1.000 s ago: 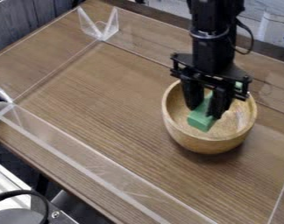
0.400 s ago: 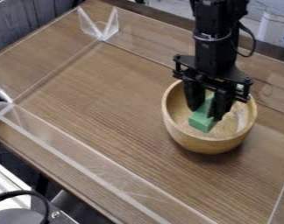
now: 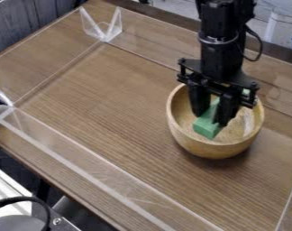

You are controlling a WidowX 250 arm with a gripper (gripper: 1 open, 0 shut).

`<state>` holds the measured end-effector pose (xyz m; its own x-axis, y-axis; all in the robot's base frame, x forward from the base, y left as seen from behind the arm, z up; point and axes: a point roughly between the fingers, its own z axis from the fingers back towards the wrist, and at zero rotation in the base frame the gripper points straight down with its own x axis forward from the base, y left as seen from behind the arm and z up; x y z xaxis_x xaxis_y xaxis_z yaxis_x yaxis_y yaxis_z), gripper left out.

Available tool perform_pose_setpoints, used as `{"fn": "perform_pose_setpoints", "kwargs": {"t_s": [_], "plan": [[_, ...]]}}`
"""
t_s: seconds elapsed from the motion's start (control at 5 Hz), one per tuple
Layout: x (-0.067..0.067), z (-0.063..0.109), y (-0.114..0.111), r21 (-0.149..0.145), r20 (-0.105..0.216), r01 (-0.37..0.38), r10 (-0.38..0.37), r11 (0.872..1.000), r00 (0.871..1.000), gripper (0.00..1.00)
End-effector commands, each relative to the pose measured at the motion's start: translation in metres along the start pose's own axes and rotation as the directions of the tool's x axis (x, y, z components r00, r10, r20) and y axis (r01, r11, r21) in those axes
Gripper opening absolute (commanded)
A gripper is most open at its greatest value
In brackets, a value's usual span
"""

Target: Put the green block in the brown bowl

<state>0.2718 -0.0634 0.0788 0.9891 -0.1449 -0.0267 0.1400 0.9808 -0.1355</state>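
The brown bowl [image 3: 185, 137] is a round light wooden bowl standing on the right part of the wooden table. My black gripper [image 3: 214, 112] points straight down into it from above. Its fingers are shut on the green block [image 3: 207, 124], a small bright green bar held upright inside the bowl. The block's lower end is down near the bowl's floor; I cannot tell whether it touches. The top of the block is hidden between the fingers.
Low clear plastic walls [image 3: 64, 149] fence the wooden table [image 3: 88, 90] on the left, front and back. A clear bracket [image 3: 106, 27] stands at the far corner. Dark cables and equipment lie beyond the wall at the front left.
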Motion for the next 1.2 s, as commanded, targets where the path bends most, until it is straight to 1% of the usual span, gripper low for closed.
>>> {"fn": "perform_pose_setpoints", "kwargs": {"t_s": [0.0, 1.0], "plan": [[0.0112, 0.0149, 0.0007, -0.003, 0.056, 0.005, -0.005, 1.0, 0.998, 0.0], [0.0119, 0.0145, 0.0053, -0.011, 0.027, 0.0, 0.0, 1.0, 1.0, 0.0]]}}
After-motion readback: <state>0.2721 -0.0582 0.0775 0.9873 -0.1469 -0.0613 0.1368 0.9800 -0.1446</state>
